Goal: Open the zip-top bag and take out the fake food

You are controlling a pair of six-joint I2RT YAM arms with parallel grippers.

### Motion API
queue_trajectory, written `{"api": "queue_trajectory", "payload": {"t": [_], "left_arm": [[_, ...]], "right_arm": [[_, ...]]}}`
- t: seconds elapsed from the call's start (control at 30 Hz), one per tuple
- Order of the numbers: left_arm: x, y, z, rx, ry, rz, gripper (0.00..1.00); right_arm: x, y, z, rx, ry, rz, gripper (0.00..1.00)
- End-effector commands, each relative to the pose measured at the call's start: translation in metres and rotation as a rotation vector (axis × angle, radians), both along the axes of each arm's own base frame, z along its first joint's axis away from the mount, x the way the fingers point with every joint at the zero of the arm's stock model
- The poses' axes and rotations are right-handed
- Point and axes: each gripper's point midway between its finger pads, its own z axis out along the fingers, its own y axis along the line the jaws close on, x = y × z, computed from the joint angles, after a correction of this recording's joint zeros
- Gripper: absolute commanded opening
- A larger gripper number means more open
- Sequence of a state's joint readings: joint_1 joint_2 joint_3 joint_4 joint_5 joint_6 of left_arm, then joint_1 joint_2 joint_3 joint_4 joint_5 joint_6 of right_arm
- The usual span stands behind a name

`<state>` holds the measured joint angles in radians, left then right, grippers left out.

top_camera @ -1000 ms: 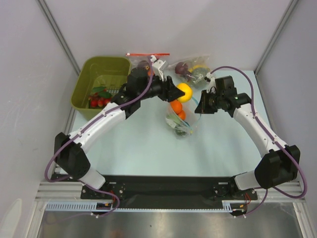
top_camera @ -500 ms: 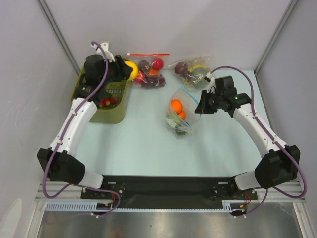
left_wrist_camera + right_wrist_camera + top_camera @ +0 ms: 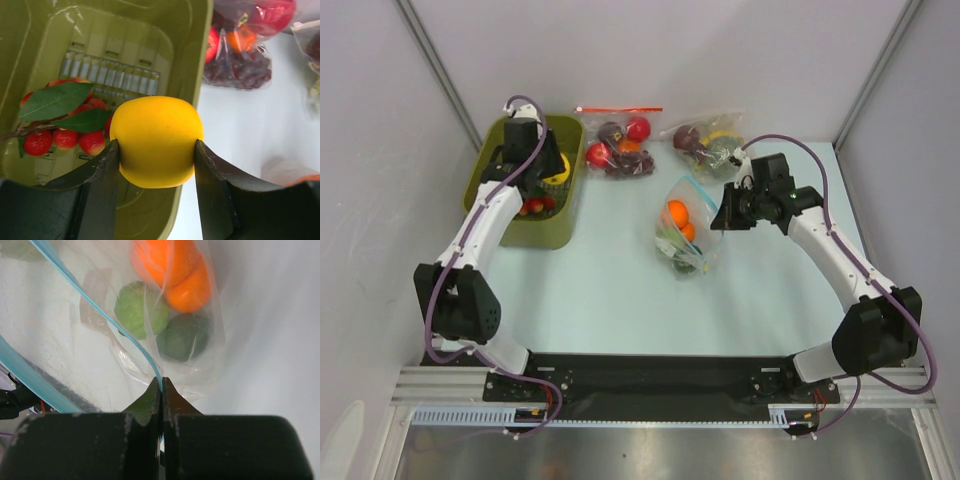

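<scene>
The zip-top bag (image 3: 686, 232) lies mid-table with its light-blue zip strip (image 3: 102, 322) open. My right gripper (image 3: 724, 214) is shut on the strip's edge (image 3: 160, 388). Inside the bag sit orange fruit (image 3: 186, 275), a light green one (image 3: 141, 308) and a dark green one (image 3: 187, 338). My left gripper (image 3: 554, 168) is shut on the yellow fruit (image 3: 156, 140) and holds it above the olive-green basket (image 3: 498, 200), over its right side (image 3: 192, 65).
The basket holds a row of red cherry tomatoes with leaves (image 3: 65, 135). A bag with a red-orange zip (image 3: 620, 140) and another fruit bag (image 3: 705, 140) lie at the back of the table. Grey walls stand on both sides.
My left arm has swung from the bag to the basket at far left, carrying the yellow fruit. My right gripper has kept its hold on the bag's strip.
</scene>
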<state>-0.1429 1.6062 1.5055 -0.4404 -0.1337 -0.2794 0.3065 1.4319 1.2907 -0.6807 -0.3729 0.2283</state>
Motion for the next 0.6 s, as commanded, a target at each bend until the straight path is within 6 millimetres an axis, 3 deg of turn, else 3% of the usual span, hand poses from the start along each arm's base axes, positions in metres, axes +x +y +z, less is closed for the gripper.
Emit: {"api": "queue_trajectory", "payload": {"t": [0.0,0.1,0.2,0.23,0.3,0.33,0.57], "left_arm": [[0.006,0.015,0.018,0.025,-0.050,0.043,0.00],[0.008,0.017,0.009,0.032,-0.025,0.049,0.07],[0.008,0.019,0.002,0.035,0.002,0.061,0.49],[0.007,0.019,0.002,0.034,0.002,0.060,0.59],[0.007,0.017,0.002,0.029,-0.003,0.048,0.66],[0.007,0.016,0.003,0.031,-0.007,0.040,0.81],[0.006,0.016,0.005,0.047,-0.004,0.018,0.84]], "right_arm": [[0.008,0.008,0.008,0.019,-0.023,0.023,0.00],[0.011,0.009,0.008,0.019,-0.018,0.025,0.00],[0.011,0.010,0.007,0.022,-0.017,0.027,0.00],[0.011,0.010,0.008,0.022,-0.017,0.027,0.00],[0.011,0.010,0.008,0.021,-0.019,0.027,0.00],[0.011,0.010,0.008,0.020,-0.018,0.025,0.00],[0.011,0.010,0.009,0.023,-0.020,0.029,0.00]]}}
